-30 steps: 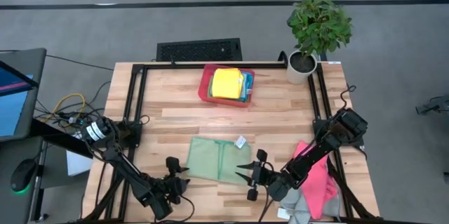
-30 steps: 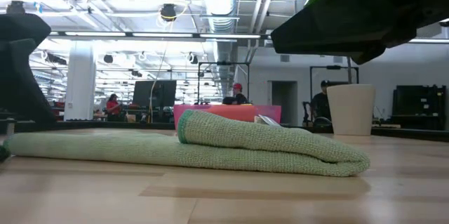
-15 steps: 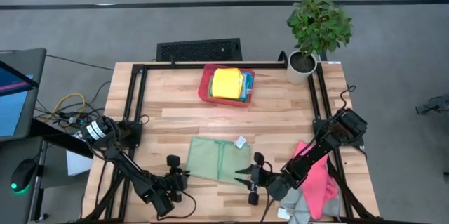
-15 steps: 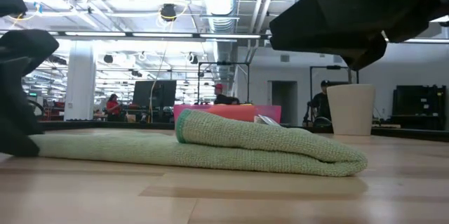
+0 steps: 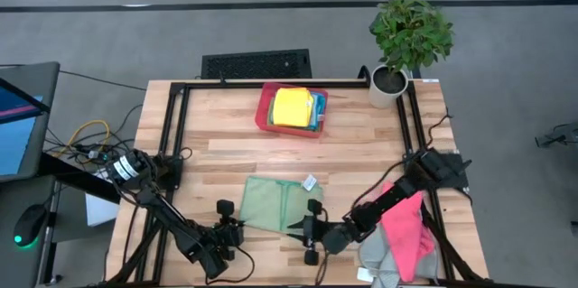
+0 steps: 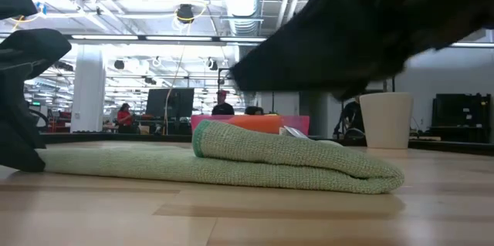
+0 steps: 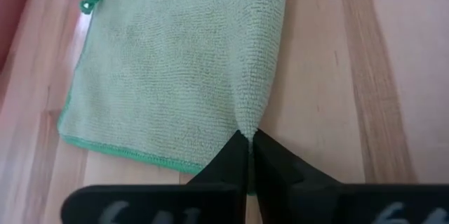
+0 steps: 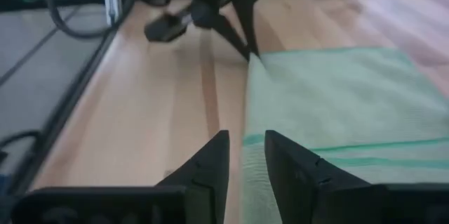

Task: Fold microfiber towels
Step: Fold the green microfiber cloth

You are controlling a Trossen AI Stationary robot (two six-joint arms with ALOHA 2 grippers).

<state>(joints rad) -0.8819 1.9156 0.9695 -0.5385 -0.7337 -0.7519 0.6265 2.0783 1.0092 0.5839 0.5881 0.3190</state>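
High view: camera above, facing straight down on the whole table (image 5: pixel 361 148), both arms and the surrounding floor — the widest coverage. Low view: camera at table-top level, facing level across the boards into the room behind; the green towel (image 6: pixel 231 161) lies near the lens. Left wrist view: looks past the left gripper (image 7: pixel 248 147) down onto the same towel from close range. Right wrist view: looks past the right gripper (image 8: pixel 245 147) low along the table — the left gripper appears farther off, at the towel's far corner. All four views share the green towel and the boards beneath it.
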